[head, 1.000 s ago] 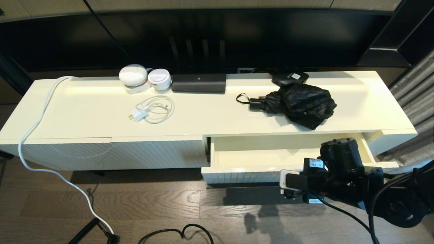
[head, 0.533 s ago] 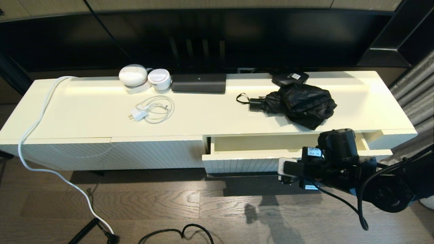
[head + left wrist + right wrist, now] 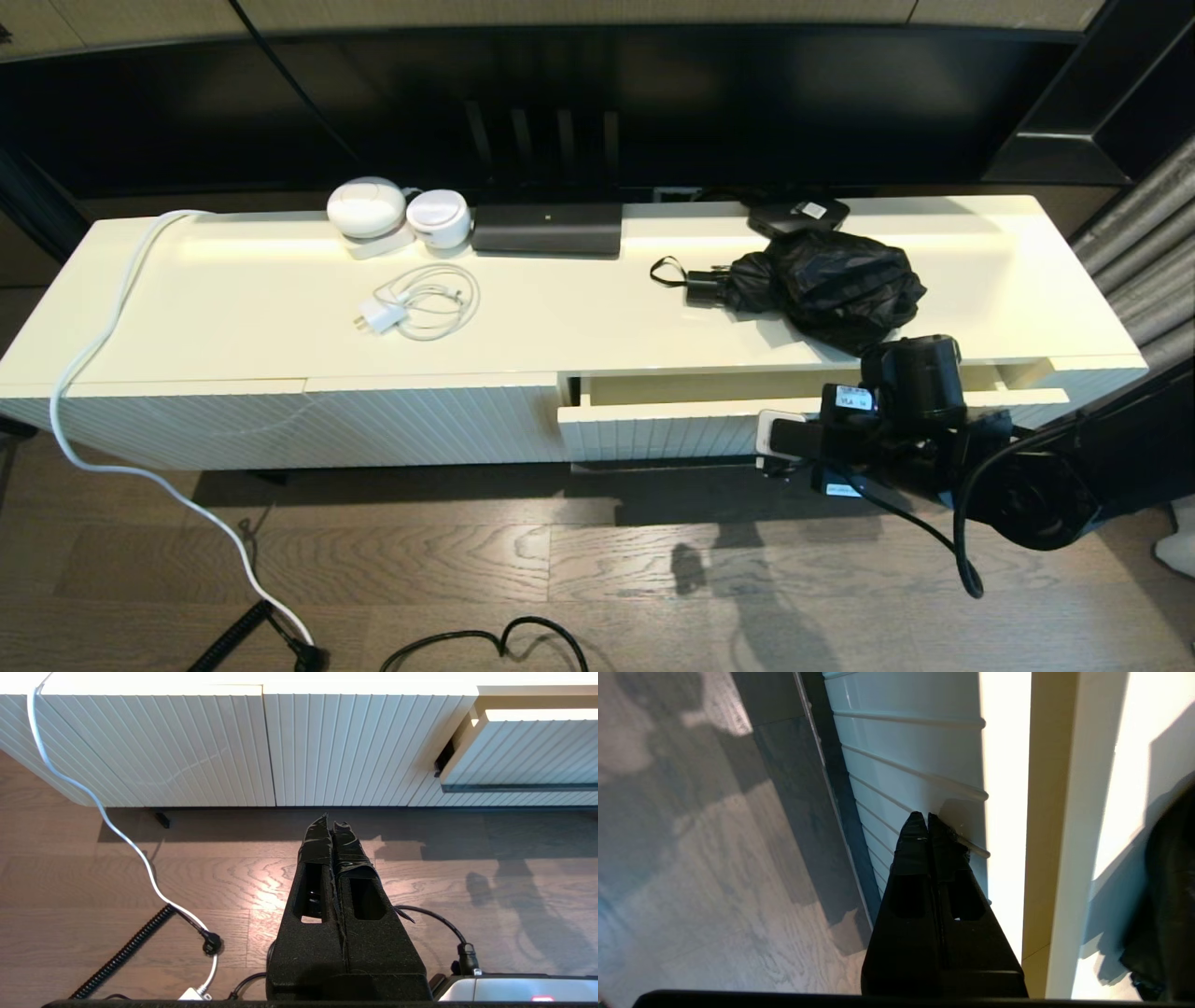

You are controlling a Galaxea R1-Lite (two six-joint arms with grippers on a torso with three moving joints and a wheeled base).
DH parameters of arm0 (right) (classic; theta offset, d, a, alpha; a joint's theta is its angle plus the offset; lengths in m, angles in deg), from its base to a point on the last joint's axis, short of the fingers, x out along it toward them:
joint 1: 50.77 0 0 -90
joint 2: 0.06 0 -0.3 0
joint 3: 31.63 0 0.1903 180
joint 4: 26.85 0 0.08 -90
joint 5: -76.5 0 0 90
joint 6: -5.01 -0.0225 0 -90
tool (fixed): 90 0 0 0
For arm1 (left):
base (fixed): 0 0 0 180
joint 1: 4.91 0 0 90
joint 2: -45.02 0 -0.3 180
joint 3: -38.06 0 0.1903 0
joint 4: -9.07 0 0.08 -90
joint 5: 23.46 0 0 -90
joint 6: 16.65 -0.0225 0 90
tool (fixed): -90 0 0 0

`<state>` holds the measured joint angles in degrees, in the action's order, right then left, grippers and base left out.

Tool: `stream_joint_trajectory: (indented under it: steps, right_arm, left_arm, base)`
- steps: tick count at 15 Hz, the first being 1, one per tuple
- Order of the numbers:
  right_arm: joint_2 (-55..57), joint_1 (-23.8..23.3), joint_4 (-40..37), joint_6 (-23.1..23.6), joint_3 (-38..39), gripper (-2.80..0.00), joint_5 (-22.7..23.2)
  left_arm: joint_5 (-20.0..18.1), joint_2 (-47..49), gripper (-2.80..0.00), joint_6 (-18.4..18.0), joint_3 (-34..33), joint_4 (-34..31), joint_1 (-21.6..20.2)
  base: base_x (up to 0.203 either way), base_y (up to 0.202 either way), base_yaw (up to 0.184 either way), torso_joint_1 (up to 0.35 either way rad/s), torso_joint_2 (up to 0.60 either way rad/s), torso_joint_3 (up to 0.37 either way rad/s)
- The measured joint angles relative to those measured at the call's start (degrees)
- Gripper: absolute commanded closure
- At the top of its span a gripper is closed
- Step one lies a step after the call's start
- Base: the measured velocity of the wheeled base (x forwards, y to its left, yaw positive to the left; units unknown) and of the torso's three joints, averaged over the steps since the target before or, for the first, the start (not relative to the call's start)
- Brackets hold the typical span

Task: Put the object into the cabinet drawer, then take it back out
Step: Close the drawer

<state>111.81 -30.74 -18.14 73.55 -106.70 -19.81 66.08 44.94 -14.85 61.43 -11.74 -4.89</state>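
Drawer (image 3: 672,434) of the cream cabinet stands slightly ajar, its vertically ribbed front a little proud of the diagonally ribbed panel (image 3: 308,425) to its left; only a narrow strip of interior shows. Right hand (image 3: 928,819) is at the drawer front, right of its middle, fingers pressed together with nothing between them and tips against the ribbed face. Black folding umbrella (image 3: 822,285) lies on the tabletop (image 3: 579,317) above the drawer, toward the right, handle and wrist loop pointing left, fabric loose. Small flat black box with a white label (image 3: 798,214) sits just beyond it at the far edge. Further left: long black box (image 3: 547,228), two white round devices (image 3: 397,215), coiled white charger cable (image 3: 420,303). Left hand (image 3: 331,826) hangs low over the wooden floor in front of the cabinet, fingers pressed together, empty.
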Motion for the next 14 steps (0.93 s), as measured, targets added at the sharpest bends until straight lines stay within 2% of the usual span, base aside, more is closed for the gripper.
stream_joint_trajectory:
  steps: [8, 14]
  right_arm:
    - [1.5, -0.6, -0.4, 0.0, -6.5, 0.0, 0.0]
    - [1.8, -1.2, -0.9, 0.1, -8.0, 0.0, 0.0]
  left_arm:
    - [0.0, 0.0, 0.0, 0.0, 0.0, 0.0, -0.1]
    - [0.0, 0.0, 0.0, 0.0, 0.0, 0.0, 0.0]
  base:
    - [0.0, 0.0, 0.0, 0.0, 0.0, 0.0]
    - [0.0, 0.0, 0.0, 0.0, 0.0, 0.0]
